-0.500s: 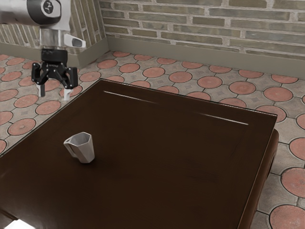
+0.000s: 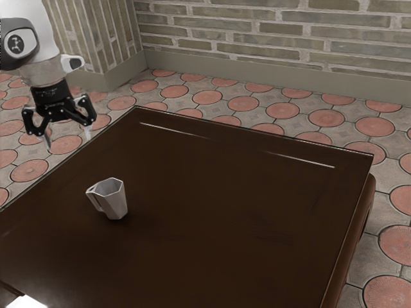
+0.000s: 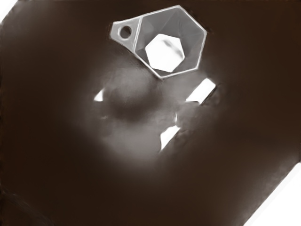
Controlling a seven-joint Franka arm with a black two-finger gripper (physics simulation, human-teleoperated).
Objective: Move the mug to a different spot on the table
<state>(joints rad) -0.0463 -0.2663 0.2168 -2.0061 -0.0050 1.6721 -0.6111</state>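
Now: gripper (image 2: 64, 133) wide open, mug (image 2: 110, 197) alone on the table (image 2: 257, 212)

High in the upper left of the exterior view, the gripper hangs with its fingers spread wide and nothing between them. The white mug stands upright on the dark tabletop at lower left, well apart from the gripper, handle toward the exterior view's left. The wrist view looks down into the mug (image 3: 164, 42), with its angular rim and pale floor.

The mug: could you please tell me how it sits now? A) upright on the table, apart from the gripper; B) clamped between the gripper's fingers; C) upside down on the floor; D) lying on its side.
A: the mug stands opening-up on the table, with the open gripper hanging apart from it.
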